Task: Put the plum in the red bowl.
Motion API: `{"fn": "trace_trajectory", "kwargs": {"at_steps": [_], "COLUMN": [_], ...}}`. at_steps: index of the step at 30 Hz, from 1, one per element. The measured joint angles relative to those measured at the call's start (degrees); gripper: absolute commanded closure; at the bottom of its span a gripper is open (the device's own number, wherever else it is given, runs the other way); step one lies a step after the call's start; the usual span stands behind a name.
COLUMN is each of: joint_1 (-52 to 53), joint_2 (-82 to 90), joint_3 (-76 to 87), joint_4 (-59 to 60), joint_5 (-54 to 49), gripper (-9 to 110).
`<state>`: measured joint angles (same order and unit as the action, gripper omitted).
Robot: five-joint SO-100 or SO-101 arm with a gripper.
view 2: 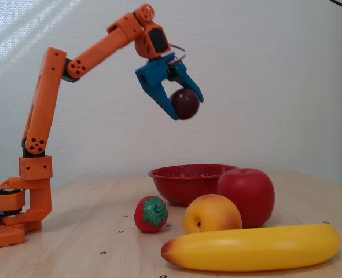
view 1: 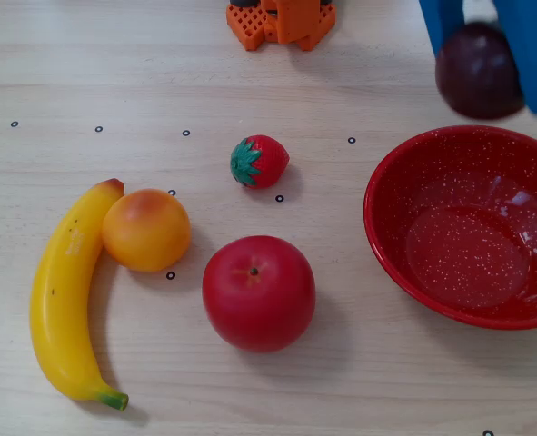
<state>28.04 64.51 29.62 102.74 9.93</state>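
The plum (view 1: 477,71) is a dark maroon ball held between the blue fingers of my gripper (view 1: 486,68), at the top right of a fixed view. In the side fixed view the gripper (view 2: 185,104) is shut on the plum (view 2: 186,104) and holds it high in the air, above the red bowl. The red bowl (view 1: 400,245), glossy with white speckles, sits empty at the right of the table; in the side fixed view its rim (view 2: 182,172) shows behind the apple.
A red apple (view 1: 258,292) lies at the centre front, a strawberry (view 1: 260,161) behind it, an orange fruit (view 1: 146,229) and a banana (view 1: 61,300) at the left. The orange arm base (view 1: 282,22) stands at the top edge.
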Motion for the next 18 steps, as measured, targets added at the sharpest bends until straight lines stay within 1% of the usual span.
{"fn": "trace_trajectory", "kwargs": {"at_steps": [6, 13, 14, 15, 18], "joint_1": [3.43, 3.6, 3.6, 3.6, 3.69], "joint_2": [-10.99, -19.34, -19.69, -20.3, -21.09], "joint_3": [-0.18, -3.87, -4.04, -4.04, -4.04], "joint_4": [0.0, 0.26, 0.26, 0.26, 0.26], "joint_5": [0.18, 0.18, 0.18, 0.18, 0.18], "gripper": [101, 100, 94, 83, 60]}}
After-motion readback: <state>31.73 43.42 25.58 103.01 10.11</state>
